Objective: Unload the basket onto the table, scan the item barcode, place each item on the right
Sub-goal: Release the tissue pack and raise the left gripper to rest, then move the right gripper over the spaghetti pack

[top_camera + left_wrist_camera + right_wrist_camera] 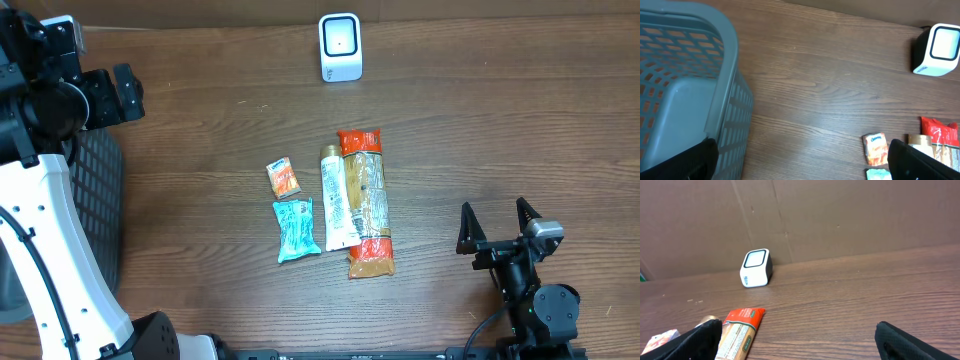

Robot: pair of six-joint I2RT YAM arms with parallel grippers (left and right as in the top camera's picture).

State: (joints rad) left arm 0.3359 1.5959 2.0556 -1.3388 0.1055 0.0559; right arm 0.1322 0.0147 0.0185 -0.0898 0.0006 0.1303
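Note:
A white barcode scanner (340,46) stands at the table's far edge, and also shows in the left wrist view (936,49) and the right wrist view (756,268). Four items lie mid-table: a small orange tissue pack (284,178), a teal pack (296,229), a white tube (338,200) and a long cracker pack with red ends (365,200). My left gripper (802,166) hangs open at the far left by the basket, holding nothing. My right gripper (497,225) stands open and empty to the right of the items, facing the scanner.
A grey slatted basket (95,210) sits at the left edge, partly under my left arm. A brown cardboard wall (840,215) rises behind the scanner. Bare wooden tabletop (500,120) lies right of the items.

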